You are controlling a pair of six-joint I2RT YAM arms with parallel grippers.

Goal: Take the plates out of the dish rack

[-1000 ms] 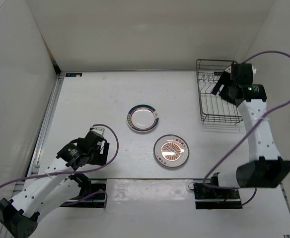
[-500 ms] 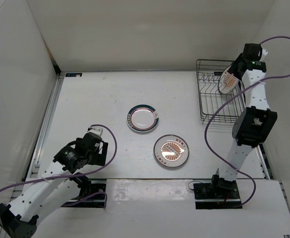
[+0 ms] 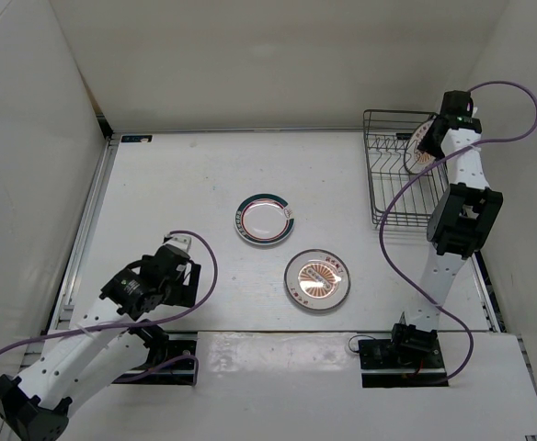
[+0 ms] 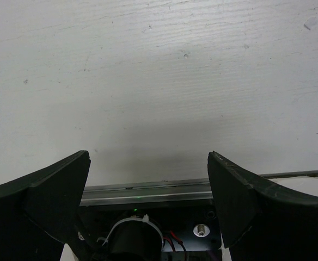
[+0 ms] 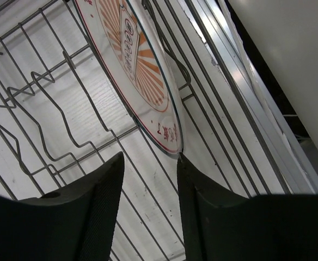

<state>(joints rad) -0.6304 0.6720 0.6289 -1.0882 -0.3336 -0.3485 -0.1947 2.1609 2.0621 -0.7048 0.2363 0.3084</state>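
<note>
Three plates (image 3: pixel 266 219) — one dish rack (image 3: pixel 388 188)

My arms are white shells with black joints, the left arm (image 3: pixel 80 347) and the right arm (image 3: pixel 441 271) alike. A purple cable (image 3: pixel 380 241) loops loosely off each (one apiece). My fingers (image 4: pixel 39 196) are matte black, broad wedges. The bases (image 3: pixel 405 360) are black blocks.

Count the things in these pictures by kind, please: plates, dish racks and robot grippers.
Plates: 3 (green-rimmed plate, lying sunburst plate, standing sunburst plate)
Dish rack: 1
Grippers: 2 (left gripper, right gripper)
Total: 6
</note>
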